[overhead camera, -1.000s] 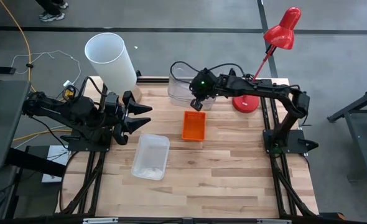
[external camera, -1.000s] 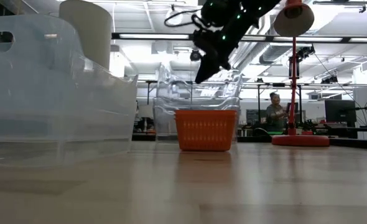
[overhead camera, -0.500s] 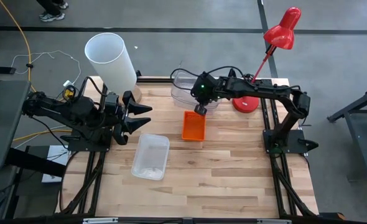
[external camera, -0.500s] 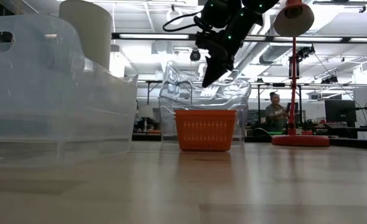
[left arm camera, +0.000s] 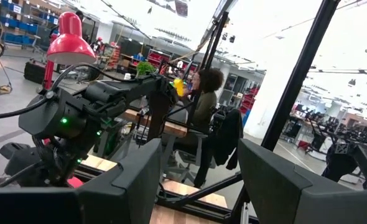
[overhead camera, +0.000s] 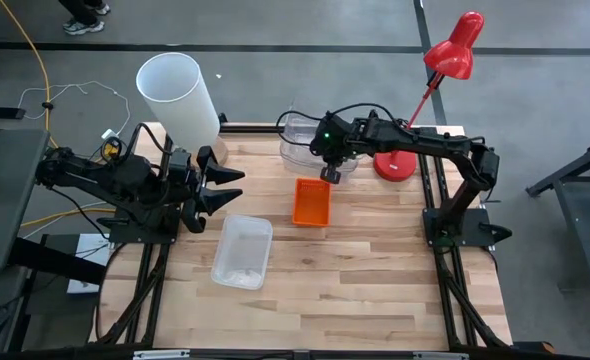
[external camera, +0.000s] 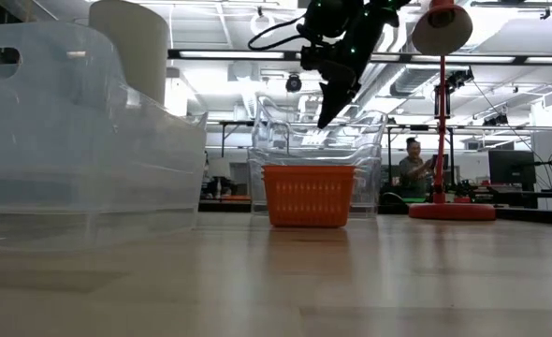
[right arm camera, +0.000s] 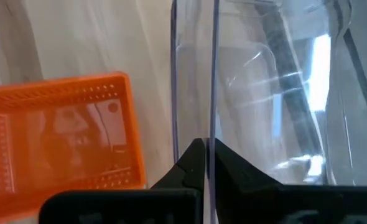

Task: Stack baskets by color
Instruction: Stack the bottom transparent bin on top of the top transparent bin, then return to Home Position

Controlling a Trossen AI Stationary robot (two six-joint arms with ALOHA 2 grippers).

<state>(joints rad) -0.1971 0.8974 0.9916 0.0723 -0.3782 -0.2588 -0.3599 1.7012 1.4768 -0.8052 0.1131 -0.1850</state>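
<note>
We record a wooden slatted worktop carrying the following items

Clear bin, far side: a see-through rectangular plastic bin with rounded corners, near the worktop's far edge, just beyond the orange basket. In the low view it appears level, with both sides down on the worktop. The right end effector is pressed together on its thin wall; the right wrist view shows the two dark fingers pinching the clear rim between them

Orange basket: a small orange rectangular basket with perforated mesh walls, upright near the middle of the worktop, just on the near side of the held bin. In the low view it stands in front of that bin

Second clear bin: another see-through bin, resting flat on the worktop, toward the left arm's side and apart from the orange basket

Left end effector: spread, holding nothing, hovering at the worktop's left edge; we see its two dark fingers apart in the left wrist view

Other items: a white cylindrical lampshade at the far left corner; a red desk lamp at the far right
</note>
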